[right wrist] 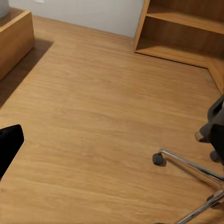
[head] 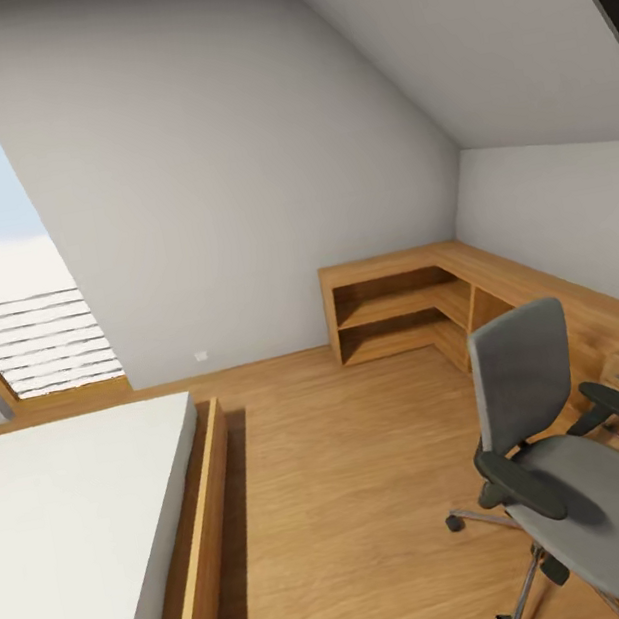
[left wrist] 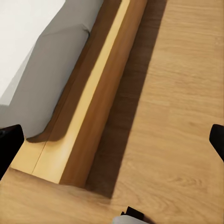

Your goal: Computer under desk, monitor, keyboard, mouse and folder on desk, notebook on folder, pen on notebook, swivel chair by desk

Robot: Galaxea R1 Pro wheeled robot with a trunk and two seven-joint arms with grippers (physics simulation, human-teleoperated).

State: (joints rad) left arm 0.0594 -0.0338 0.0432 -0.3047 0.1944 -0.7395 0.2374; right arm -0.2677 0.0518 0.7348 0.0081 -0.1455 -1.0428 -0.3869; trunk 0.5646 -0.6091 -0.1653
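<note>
Wooden floor (head: 357, 464) runs from the robot's feet to the sloped white wall. Nearest, at the lower right of the head view, stands the swivel chair (head: 571, 466): upright, seat bare (no folder shows on it), its back toward the low wooden shelves (head: 401, 309) and its seat facing the robot. Left lies the bed (head: 85, 532) in its wooden frame. Both wrist views show dark fingers at opposite edges, so the left gripper (left wrist: 112, 140) and right gripper (right wrist: 112, 144) are spread wide, grasping nothing. Risk, as I judge it: driving on could clip the chair's chrome legs (right wrist: 196, 170) and send it rolling, or brush the bed frame.
</note>
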